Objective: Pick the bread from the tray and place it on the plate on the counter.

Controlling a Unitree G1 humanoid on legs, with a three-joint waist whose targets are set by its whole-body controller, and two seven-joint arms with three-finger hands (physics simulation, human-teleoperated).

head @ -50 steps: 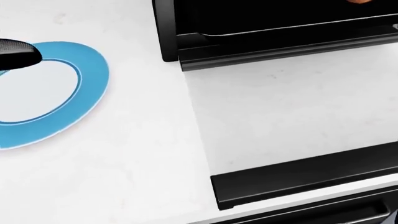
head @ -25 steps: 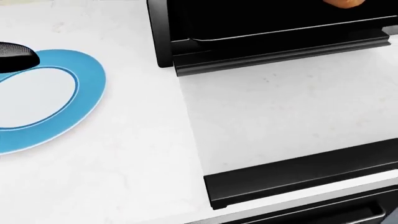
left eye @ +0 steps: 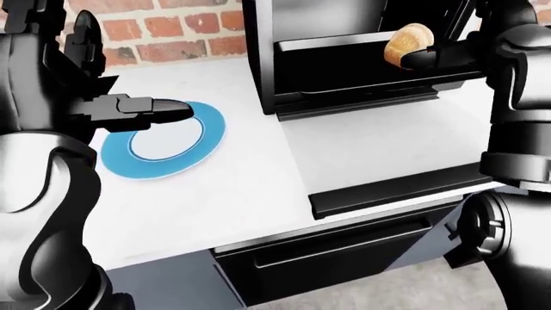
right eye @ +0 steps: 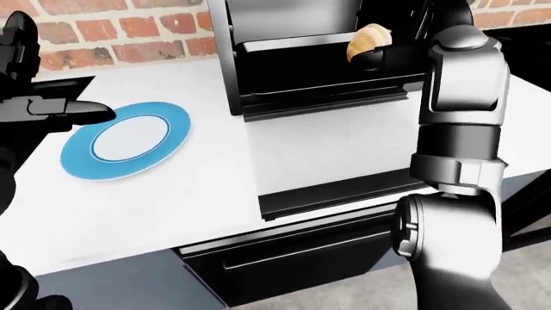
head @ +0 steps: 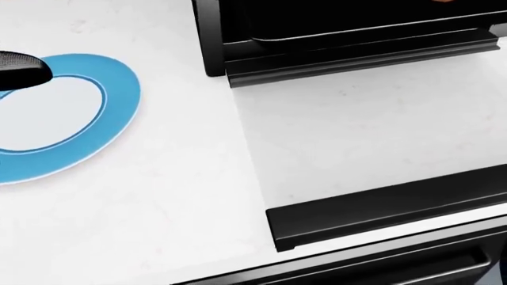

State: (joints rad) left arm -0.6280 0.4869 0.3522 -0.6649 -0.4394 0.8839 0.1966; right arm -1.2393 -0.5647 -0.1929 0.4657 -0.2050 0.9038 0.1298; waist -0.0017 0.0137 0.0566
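Note:
The bread (left eye: 406, 42), a tan roll, is at the mouth of the black toaster oven (left eye: 344, 71), just above its tray (left eye: 331, 42). My right hand (left eye: 433, 57) comes in from the right with its fingers closed round the roll's lower right side. The blue-rimmed plate (left eye: 163, 139) lies on the white counter to the oven's left. My left hand (left eye: 159, 111) hovers over the plate's left rim, fingers out and empty. The head view shows the plate (head: 71, 119) and only a sliver of bread at its top edge.
The oven's door (left eye: 387, 155) lies open flat over the counter, its black handle bar (head: 388, 208) near the counter edge. A brick wall (left eye: 172, 29) stands behind. A dark drawer front (left eye: 344, 252) is below the counter.
The head view shifted slightly, so the camera moved. The bread's sliver at the top right edge has shrunk almost out of view. The left fingertip stays over the plate.

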